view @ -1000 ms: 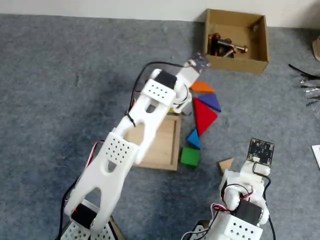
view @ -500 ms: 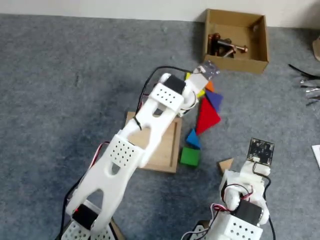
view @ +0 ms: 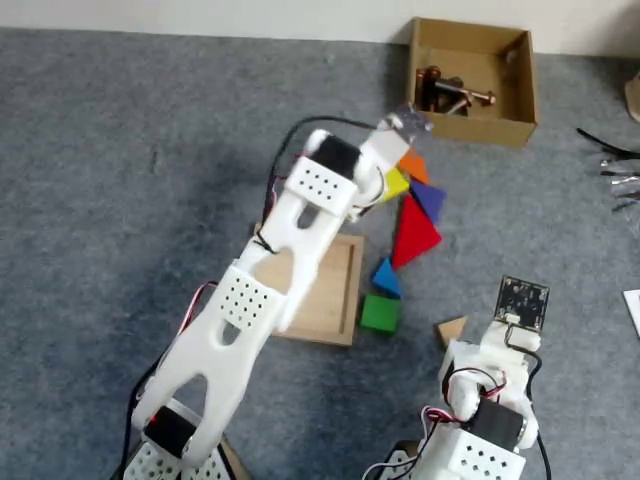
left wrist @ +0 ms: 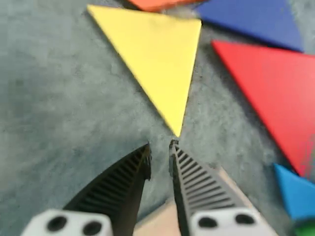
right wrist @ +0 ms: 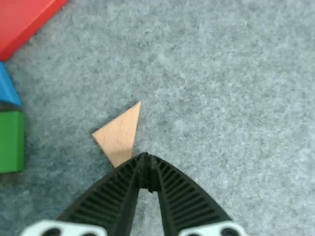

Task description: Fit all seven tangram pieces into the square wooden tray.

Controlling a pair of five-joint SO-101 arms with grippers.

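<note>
desk: grey cover | tray, coloured pieces beside it, plain triangle apart | cardboard box | perhaps cables at edge

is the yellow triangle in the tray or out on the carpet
Out. The yellow triangle lies flat on the grey carpet next to the red triangle, outside the wooden tray; the left tool holds nothing.

Small robotics workbench, hobby-lab style.
Grey felt tabletop carrying white plastic arms with exposed wiring, a cardboard box of metal parts, loose cables at one edge.
</note>
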